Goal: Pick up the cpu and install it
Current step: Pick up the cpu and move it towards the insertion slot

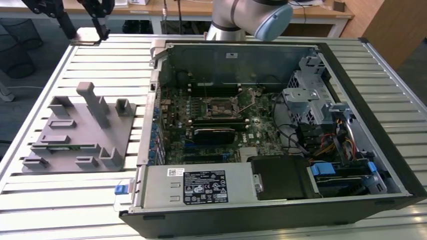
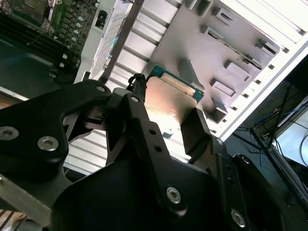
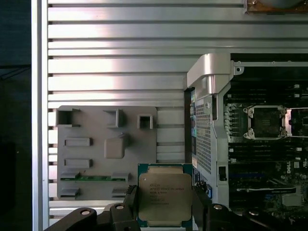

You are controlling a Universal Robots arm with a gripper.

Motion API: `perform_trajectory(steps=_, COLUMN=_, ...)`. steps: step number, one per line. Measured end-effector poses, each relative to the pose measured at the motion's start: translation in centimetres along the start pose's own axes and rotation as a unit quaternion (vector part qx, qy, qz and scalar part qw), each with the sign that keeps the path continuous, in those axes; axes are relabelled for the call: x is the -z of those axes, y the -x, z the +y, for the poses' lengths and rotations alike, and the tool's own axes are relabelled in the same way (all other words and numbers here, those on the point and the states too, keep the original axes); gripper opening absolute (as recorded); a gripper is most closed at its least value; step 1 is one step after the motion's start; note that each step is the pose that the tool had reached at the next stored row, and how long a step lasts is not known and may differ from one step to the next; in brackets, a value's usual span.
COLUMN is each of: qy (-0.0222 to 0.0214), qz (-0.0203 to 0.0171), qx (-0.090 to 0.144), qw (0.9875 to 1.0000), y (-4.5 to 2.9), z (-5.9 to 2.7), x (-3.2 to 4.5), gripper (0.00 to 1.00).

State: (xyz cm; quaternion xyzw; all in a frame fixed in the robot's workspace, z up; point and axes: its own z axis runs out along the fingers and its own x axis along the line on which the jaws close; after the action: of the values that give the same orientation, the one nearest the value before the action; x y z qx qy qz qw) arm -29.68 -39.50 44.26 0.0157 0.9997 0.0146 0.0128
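Note:
The cpu (image 3: 165, 192), a flat square chip with a silver-grey top and green edge, sits clamped between my gripper's (image 3: 165, 208) two black fingers. In the second wrist view the cpu (image 2: 173, 94) hangs in the air, pinched at two opposite sides by the gripper (image 2: 168, 113). In the exterior view the gripper (image 1: 85, 29) hovers high over the far left corner of the table with the pale cpu (image 1: 87, 36) in it. The bare cpu socket (image 3: 266, 121) lies inside the open computer case, on the motherboard (image 1: 219, 107).
A grey fixture plate (image 1: 80, 130) with raised blocks lies on the slatted table (image 1: 93, 200), at the exterior view's left of the open case (image 1: 373, 165). The case's metal wall (image 3: 208, 125) stands between the fixture and the motherboard. A silver power supply (image 1: 283, 175) fills most of the near part.

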Motion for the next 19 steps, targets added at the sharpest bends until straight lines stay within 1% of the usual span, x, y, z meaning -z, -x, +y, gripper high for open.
perform_trajectory(steps=9, qy=0.0000, qz=0.0000, qx=0.000, qw=1.0000, y=2.17, z=0.08, x=-0.10, gripper=0.54)
perform_trajectory(steps=19, qy=0.0000, qz=0.0000, qx=0.000, qw=1.0000, y=4.41, z=0.15, x=-0.23, gripper=0.54)
